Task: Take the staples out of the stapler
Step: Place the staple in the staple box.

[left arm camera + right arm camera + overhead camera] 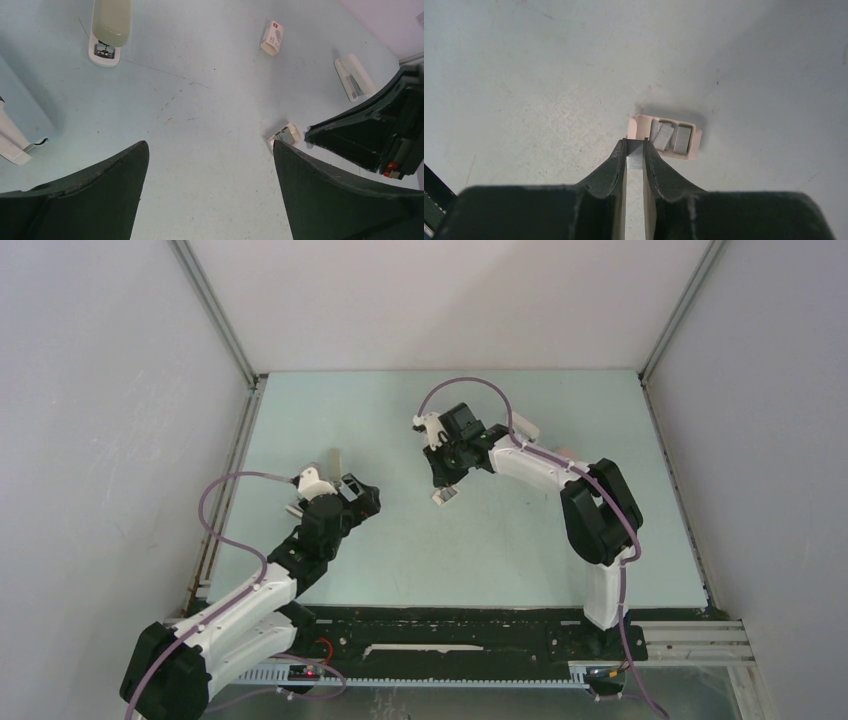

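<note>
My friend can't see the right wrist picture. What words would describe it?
The black right gripper pinches a thin silvery strip of staples. Just beyond its tips, a small pale open box holding more grey staple strips lies on the pale table.
</note>
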